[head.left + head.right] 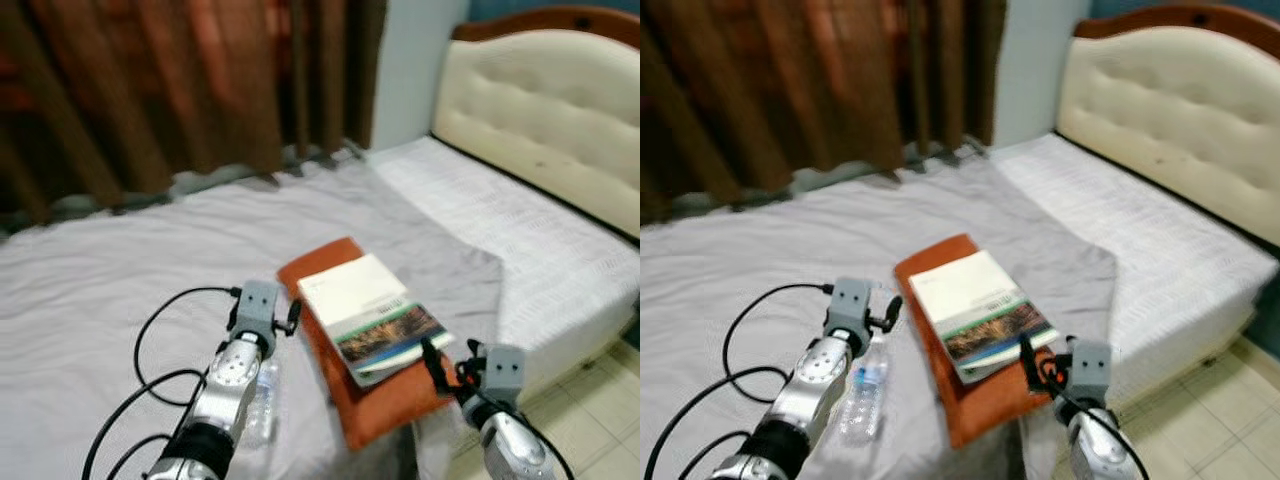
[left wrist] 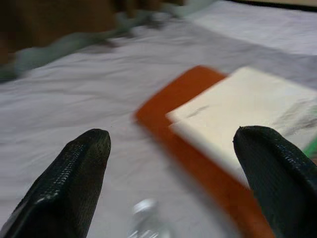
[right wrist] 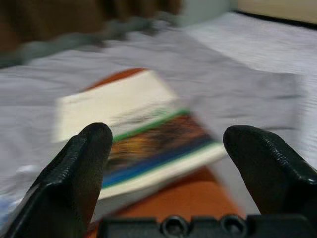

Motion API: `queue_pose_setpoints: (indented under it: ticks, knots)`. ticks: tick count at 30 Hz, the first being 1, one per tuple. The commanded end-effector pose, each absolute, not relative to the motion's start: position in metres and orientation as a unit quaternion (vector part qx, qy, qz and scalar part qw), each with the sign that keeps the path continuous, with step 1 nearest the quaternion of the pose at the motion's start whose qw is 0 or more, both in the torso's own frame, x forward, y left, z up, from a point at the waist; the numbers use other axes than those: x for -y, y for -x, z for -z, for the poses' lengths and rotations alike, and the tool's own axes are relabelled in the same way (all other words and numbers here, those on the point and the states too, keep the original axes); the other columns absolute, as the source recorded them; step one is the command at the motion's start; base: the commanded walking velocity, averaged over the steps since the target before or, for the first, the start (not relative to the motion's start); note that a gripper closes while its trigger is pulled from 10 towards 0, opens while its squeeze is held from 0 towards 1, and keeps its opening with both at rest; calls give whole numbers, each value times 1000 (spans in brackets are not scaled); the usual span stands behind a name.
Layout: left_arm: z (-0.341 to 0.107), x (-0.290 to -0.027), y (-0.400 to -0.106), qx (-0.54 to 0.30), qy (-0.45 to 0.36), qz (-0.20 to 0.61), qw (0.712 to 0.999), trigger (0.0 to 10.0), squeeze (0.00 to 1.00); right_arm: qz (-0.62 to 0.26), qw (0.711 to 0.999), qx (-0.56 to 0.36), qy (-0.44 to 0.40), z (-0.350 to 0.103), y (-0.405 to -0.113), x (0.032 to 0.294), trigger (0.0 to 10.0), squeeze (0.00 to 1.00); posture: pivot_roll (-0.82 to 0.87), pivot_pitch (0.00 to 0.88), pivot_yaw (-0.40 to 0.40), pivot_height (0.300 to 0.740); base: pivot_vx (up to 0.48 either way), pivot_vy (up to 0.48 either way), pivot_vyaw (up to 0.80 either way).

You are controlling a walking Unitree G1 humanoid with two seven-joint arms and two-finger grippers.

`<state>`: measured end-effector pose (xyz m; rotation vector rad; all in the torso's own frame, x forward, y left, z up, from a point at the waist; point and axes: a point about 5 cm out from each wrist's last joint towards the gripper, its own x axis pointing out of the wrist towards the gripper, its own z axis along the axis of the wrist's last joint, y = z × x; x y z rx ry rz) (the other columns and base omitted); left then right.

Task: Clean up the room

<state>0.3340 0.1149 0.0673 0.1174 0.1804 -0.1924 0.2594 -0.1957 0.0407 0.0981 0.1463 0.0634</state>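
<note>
Both arms reach forward over the bed, which is covered by a grey sheet. Left tool hangs with its two black fingers spread wide, well above the bed; a clear plastic bottle lies on the sheet beside the arm. Right tool is likewise spread open, hovering near the bed's edge and aimed at a book. That book, cream with a green and dark picture on its cover, lies on top of an orange folded cloth in the middle of the bed. Behind, a padded cream headboard stands at the right and brown curtains hang along the far side.
</note>
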Motion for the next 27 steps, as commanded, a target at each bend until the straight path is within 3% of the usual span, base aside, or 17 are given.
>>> queue_pose_setpoints:
  ticks: [1,7,19,21,23,24,26,27]
  knots:
    - [-64,-116,-334,-97,-61,92,989,10000,0,-36,996,-71,-48,-43,-259,196,10000,0,-168,0,37,740,330,-345,494]
    - [-63,-109,-339,-114,-68,110,985,10000,0,-38,995,-75,-52,-43,-257,198,10000,0,-177,0,32,740,400,-195,310]
    - [-68,-117,-353,-142,-80,145,976,10000,0,-35,997,-63,-38,-50,-247,202,10000,0,-231,21,29,740,0,0,0]
    - [-71,-120,-356,-134,-106,143,975,10000,0,-37,997,-57,-34,-55,-233,204,10000,0,-260,84,18,740,0,0,0]
    - [-72,-123,-357,-136,-114,134,975,10000,0,-38,997,-56,-33,-56,-229,205,10000,0,-260,84,18,740,0,0,0]
    - [-73,-127,-359,-137,-110,116,978,10000,0,-44,997,-62,-30,-60,-210,206,10000,0,-313,212,-38,740,0,0,0]
    - [-74,-128,-359,-137,-100,109,979,10000,0,-49,996,-67,-30,-62,-201,206,10000,0,-313,212,-38,740,0,0,0]
    - [-77,-127,-361,-132,-86,99,983,10000,0,-68,994,-84,-27,-67,-177,202,10000,0,-356,309,-85,740,0,0,0]
